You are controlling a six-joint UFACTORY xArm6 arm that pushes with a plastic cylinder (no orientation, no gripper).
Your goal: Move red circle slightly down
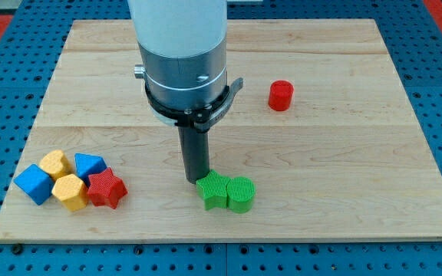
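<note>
The red circle [281,95] is a short red cylinder at the view's upper right of the wooden board [336,169]. My tip [196,179] rests on the board at lower centre, far to the lower left of the red circle. It sits just to the upper left of a green star [214,191], close to or touching it. A green circle [242,194] sits against the star's right side.
A cluster lies at the view's lower left: a blue cube [34,183], two yellow blocks [55,163] [70,192], a blue block [90,165] and a red star [105,188]. The arm's white and grey body [183,54] rises over the board's top centre.
</note>
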